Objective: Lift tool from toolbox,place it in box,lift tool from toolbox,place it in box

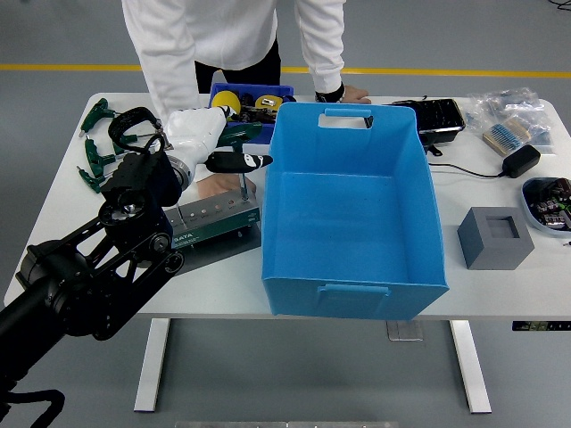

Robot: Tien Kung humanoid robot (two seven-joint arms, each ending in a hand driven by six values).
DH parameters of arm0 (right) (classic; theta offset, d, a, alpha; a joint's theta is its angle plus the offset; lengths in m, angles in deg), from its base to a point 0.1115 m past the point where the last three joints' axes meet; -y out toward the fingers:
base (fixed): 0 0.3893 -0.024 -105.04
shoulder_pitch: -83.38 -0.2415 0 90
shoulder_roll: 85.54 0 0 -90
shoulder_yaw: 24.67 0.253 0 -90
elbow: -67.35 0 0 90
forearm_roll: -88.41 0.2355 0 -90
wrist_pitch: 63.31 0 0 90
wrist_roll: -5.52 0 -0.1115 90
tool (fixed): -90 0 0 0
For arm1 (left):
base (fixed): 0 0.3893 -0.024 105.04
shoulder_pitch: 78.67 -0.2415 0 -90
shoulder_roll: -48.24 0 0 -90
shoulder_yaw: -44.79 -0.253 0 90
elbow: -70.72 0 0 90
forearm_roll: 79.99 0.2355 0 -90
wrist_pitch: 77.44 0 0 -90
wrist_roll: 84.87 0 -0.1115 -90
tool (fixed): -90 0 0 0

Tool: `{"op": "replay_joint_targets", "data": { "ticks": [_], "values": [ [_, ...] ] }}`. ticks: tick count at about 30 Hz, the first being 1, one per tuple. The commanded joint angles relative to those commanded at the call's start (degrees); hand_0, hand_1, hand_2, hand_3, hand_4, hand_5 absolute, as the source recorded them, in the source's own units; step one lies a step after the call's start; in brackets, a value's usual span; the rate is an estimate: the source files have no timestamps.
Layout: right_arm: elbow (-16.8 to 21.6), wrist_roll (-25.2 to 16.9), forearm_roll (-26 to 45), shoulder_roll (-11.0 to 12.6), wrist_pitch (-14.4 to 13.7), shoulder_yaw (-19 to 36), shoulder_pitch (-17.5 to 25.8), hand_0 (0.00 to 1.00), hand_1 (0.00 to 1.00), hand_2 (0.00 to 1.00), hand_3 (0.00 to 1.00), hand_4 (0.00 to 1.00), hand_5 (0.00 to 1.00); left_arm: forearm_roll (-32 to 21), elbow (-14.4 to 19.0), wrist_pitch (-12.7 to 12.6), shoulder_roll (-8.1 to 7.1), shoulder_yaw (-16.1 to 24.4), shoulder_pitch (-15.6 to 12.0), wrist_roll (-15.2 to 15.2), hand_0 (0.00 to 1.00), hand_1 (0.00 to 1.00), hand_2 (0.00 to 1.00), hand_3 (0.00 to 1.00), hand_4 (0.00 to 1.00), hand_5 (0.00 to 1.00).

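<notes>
A grey tool holder lies on the white table left of the large blue box. A green T-handle wrench stands upright in it, its shaft still in the holder. My left hand, white with black fingers, reaches in from the lower left and is curled around the T-handle; its fingers cross the shaft just below the handle. The blue box holds nothing. A person's hand rests on the table just behind the holder.
A small blue bin with a yellow tape measure stands behind the holder. Green tools lie at the far left. A grey foam block, a black tray, a power adapter and bagged parts sit on the right.
</notes>
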Motion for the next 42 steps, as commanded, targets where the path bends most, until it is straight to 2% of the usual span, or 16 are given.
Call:
{"op": "replay_joint_targets", "data": {
  "ticks": [4, 5, 7, 10, 11, 16, 17, 22, 23, 26, 28, 29, 36, 40, 41, 42],
  "values": [
    [0.0, 0.0, 0.0, 0.0, 0.0, 0.0, 0.0, 0.708, 0.68, 0.736, 0.63, 0.891, 0.782, 0.5, -1.5, -0.5, 0.64, -0.5, 0.5, 0.7, 0.63, 0.664, 0.663, 0.726, 0.998, 0.852],
    [0.0, 0.0, -0.1, 0.0, 0.0, 0.0, 0.0, 0.708, 0.679, 0.737, 0.629, 0.89, 0.781, 0.3, -1.8, -1.1, 0.75, -0.6, 0.6, 0.7, 0.527, 0.528, 0.543, 0.654, 0.998, 0.998],
    [0.0, 0.0, -0.1, 0.1, 0.0, 0.0, 0.0, 0.708, 0.679, 0.737, 0.629, 0.89, 0.781, 0.6, -2.7, -1.9, 0.91, -0.8, 0.7, 0.7, 0.527, 0.528, 0.543, 0.654, 0.998, 0.998],
    [0.0, 0.0, 0.0, 0.1, 0.0, -0.2, -0.1, 0.708, 0.679, 0.737, 0.629, 0.89, 0.781, 0.9, -3.6, -2.0, 0.89, -1.1, 0.9, 0.7, 0.527, 0.528, 0.543, 0.654, 0.998, 0.998],
    [0.0, 0.0, 0.0, 0.1, 0.0, -0.3, -0.1, 0.708, 0.68, 0.736, 0.628, 0.89, 0.781, 1.0, -3.9, -1.9, 0.89, -1.1, 0.9, 0.7, 0.477, 0.453, 0.476, 0.601, 0.998, 0.998],
    [0.0, 0.0, 0.0, 0.1, -0.1, -0.3, -0.1, 0.708, 0.68, 0.736, 0.628, 0.89, 0.781, 1.9, -5.1, -2.7, 0.97, -1.3, 1.0, 0.7, 0.477, 0.453, 0.476, 0.601, 0.998, 0.998],
    [0.0, 0.0, 0.0, 0.1, -0.1, -0.3, -0.1, 0.708, 0.68, 0.736, 0.628, 0.889, 0.78, 2.1, -5.3, -2.9, 1.0, -1.3, 1.0, 0.7, 0.379, 0.366, 0.406, 0.537, 0.998, 0.998],
    [0.0, 0.2, -0.2, 0.1, -0.1, -0.3, -0.2, 0.708, 0.68, 0.736, 0.628, 0.889, 0.78, 2.2, -6.0, -4.9, 1.23, -1.7, 1.2, 0.7, 0.379, 0.366, 0.406, 0.537, 0.998, 0.998],
    [0.0, 0.2, -0.2, 0.1, -0.2, -0.3, -0.2, 0.707, 0.68, 0.736, 0.626, 0.889, 0.779, 2.4, -6.1, -5.3, 1.29, -1.7, 1.2, 0.7, 0.295, 0.272, 0.331, 0.436, 0.998, 0.998],
    [0.0, 0.2, -0.3, 0.1, -0.2, -0.3, -0.3, 0.707, 0.68, 0.736, 0.626, 0.889, 0.779, 3.2, -6.7, -6.5, 1.47, -2.1, 1.5, 0.7, 0.295, 0.272, 0.331, 0.436, 0.998, 0.998],
    [0.0, 0.3, -0.5, 0.1, -0.2, -0.2, -0.3, 0.707, 0.68, 0.736, 0.626, 0.889, 0.779, 3.7, -7.1, -6.5, 1.47, -2.5, 1.7, 0.7, 0.295, 0.272, 0.331, 0.436, 0.998, 0.998],
    [0.0, 0.3, -0.5, 0.1, -0.2, -0.2, -0.4, 0.708, 0.68, 0.736, 0.626, 0.889, 0.777, 3.7, -7.4, -6.4, 1.4, -2.8, 1.8, 0.7, 0.254, 0.245, 0.31, 0.415, 0.998, 0.998],
    [0.0, 0.3, -0.6, 0.1, -0.2, -0.2, -0.4, 0.708, 0.68, 0.736, 0.626, 0.889, 0.776, 3.7, -8.9, -6.1, 1.05, -4.2, 2.6, 0.7, 0.243, 0.228, 0.293, 0.397, 0.998, 0.998],
    [-0.1, 0.3, -0.7, 0.1, -0.2, -0.2, -0.5, 0.708, 0.68, 0.736, 0.626, 0.889, 0.776, 3.7, -9.7, -7.3, 1.36, -4.3, 2.8, 0.7, 0.243, 0.228, 0.293, 0.397, 0.998, 0.998],
    [0.0, 0.4, -0.7, 0.1, -0.2, -0.1, -0.5, 0.707, 0.68, 0.737, 0.626, 0.888, 0.776, 3.7, -9.9, -7.7, 1.46, -4.3, 2.8, 0.7, 0.2, 0.169, 0.252, 0.361, 0.998, 0.998],
    [0.0, 0.4, -0.8, 0.1, -0.2, -0.1, -0.5, 0.707, 0.68, 0.737, 0.626, 0.888, 0.776, 3.7, -10.0, -8.0, 1.53, -4.3, 2.9, 0.7, 0.2, 0.169, 0.252, 0.361, 0.998, 0.998]
  ]
}}
